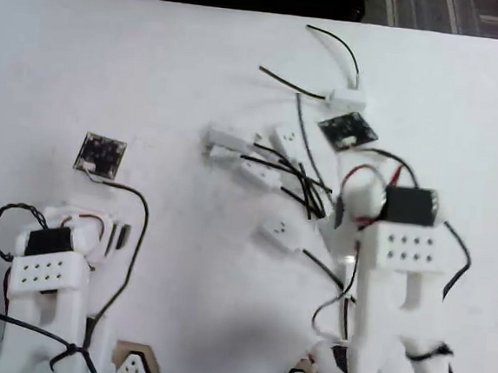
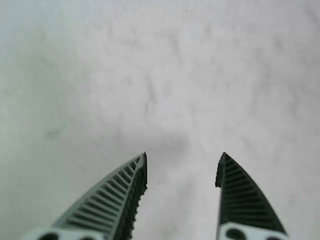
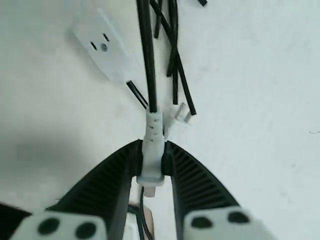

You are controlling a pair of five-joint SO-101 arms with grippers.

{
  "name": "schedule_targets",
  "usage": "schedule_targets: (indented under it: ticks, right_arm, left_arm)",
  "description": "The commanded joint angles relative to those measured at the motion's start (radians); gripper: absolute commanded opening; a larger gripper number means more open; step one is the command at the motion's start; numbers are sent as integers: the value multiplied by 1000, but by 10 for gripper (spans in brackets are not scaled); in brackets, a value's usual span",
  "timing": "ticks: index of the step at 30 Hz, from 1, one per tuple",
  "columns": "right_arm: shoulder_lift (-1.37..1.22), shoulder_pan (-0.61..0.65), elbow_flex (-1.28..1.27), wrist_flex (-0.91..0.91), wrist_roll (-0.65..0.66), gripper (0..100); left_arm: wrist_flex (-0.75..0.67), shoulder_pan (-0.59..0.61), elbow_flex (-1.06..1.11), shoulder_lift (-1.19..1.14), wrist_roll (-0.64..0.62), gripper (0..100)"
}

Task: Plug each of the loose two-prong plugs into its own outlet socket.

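My right gripper (image 3: 152,172) is shut on a white two-prong plug (image 3: 152,160), whose black cord (image 3: 146,60) runs away from the fingers. A white outlet socket (image 3: 102,47) lies flat on the table beyond it, face up. A second small white plug (image 3: 181,114) lies beside the cord. From above, the right gripper (image 1: 337,217) sits at the edge of a tangle of black cords (image 1: 297,182) with several white sockets (image 1: 259,172) around it. My left gripper (image 2: 182,172) stands open over bare table, far from the cords (image 1: 116,234).
Two small black circuit boards belong to the wrist cameras, one (image 1: 102,154) on the left arm, one (image 1: 348,130) on the right arm. Another white socket piece (image 1: 347,97) with a black wire sits farther back. The table's far edge (image 1: 247,7) runs along the top.
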State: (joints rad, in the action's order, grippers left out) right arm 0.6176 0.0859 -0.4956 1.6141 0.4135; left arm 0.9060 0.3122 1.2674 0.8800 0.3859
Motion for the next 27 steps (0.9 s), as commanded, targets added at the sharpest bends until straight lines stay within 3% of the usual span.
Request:
schedule_targets:
  ticks: [1, 5, 9, 20, 27]
  right_arm:
    - [148, 134, -72, -125, -140, 16]
    - [243, 288, -190, -280, -313, 16]
    - [302, 397, -319, -469, -473, 16]
    - [426, 585, -568, -872, -486, 16]
    - [575, 684, -681, -966, -488, 16]
  left_arm:
    - [-48, -45, -8, 22, -3, 229]
    - [-57, -90, -57, 22, -12, 226]
    - [-57, -104, -141, 22, -115, 229]
    - [-64, -315, -264, 22, -192, 229]
    - [-64, -392, -287, 22, -192, 230]
